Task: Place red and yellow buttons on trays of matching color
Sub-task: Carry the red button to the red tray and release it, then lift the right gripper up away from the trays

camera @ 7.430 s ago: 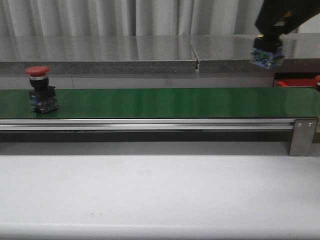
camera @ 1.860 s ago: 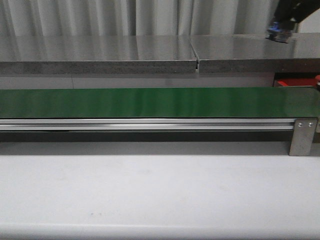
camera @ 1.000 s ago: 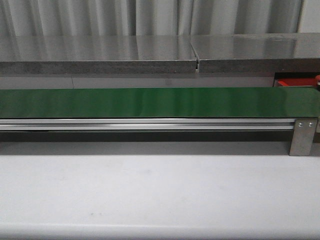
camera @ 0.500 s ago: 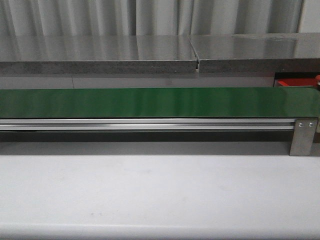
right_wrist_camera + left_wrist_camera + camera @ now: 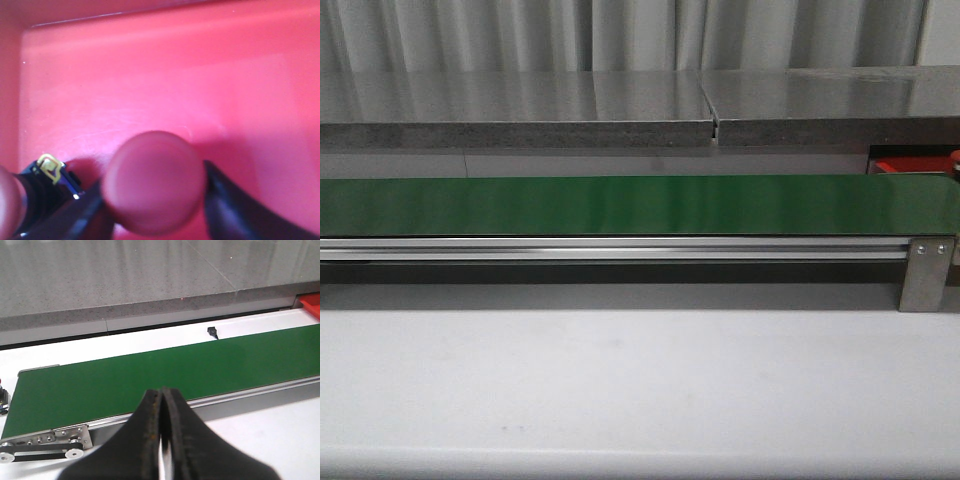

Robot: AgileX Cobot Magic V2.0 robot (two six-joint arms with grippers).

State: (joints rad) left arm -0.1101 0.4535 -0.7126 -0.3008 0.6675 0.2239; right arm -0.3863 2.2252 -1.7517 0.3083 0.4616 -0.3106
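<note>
Two arms, read from the robot's left to its right:

Left gripper (image 5: pixel 161 440): dark fingers (image 5: pixel 150 440) pressed together with nothing between them, poised above the near edge of the conveyor.

Conveyor belt (image 5: pixel 620 204): green and bare along the whole length shown in the front view; a sliver of some dark object shows at its left end in the left wrist view, too small to identify.

Tabletop (image 5: pixel 620 370): white surface in front of the conveyor frame.

Red tray (image 5: pixel 200 75): fills the right wrist view; in the front view only a red corner (image 5: pixel 900 166) shows beyond the belt's right end.

Right gripper (image 5: pixel 155 200): fingers (image 5: pixel 235 210) opening on either side of the red button (image 5: pixel 155 187), its mushroom cap facing the camera over the tray floor. Whether the base already rests on the tray cannot be told.

Second button (image 5: pixel 30 200): a black body with a yellow clip and part of a red cap, just beside the first one, at the edge of the right wrist view.

Handling, as a judgement: a rigid plastic switch, light and not fragile; the domed cap is smooth and likely slippery, so the squarer body below the cap is the surer hold. Top-heavy, it may tip if let go at a tilt.
</note>
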